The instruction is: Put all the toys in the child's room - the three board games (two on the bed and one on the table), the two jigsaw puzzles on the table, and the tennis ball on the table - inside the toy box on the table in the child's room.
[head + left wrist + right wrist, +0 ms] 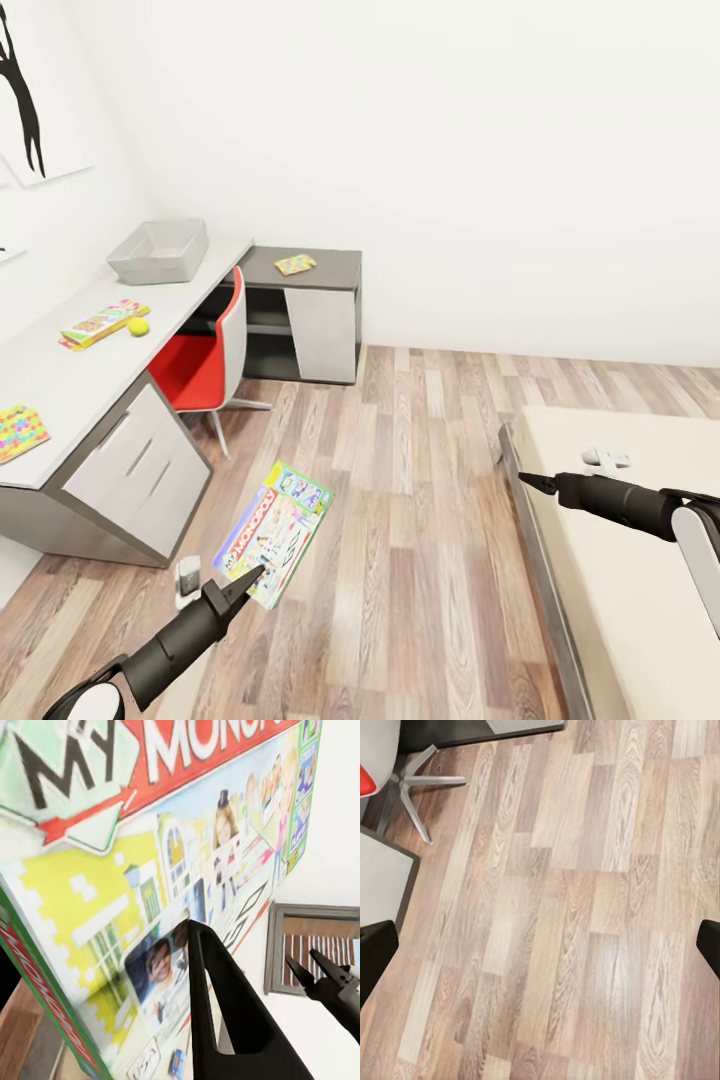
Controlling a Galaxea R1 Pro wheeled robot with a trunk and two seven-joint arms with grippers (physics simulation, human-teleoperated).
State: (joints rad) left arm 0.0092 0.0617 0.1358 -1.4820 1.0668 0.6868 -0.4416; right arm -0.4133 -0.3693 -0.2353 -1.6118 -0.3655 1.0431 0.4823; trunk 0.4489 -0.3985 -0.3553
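My left gripper (250, 577) is shut on the lower edge of a "My Monopoly" board game (277, 528), holding it tilted above the wooden floor. One dark finger (225, 1012) lies across the box's printed face (135, 870). The light grey toy box (158, 250) stands at the far end of the white table (60, 385). On the table lie another colourful board game (103, 323), the tennis ball (138, 326) beside it, and a patterned jigsaw puzzle (20, 432). A second flat puzzle (296, 264) lies on the dark cabinet. My right gripper (530, 483) hangs open and empty over the bed's (620, 570) edge.
A red chair (205, 362) is tucked under the table, next to the white drawer unit (140, 470). The lower dark-topped cabinet (310, 310) stands in the corner. A small white part of my right arm is above the mattress. Wooden floor (555, 915) lies open between table and bed.
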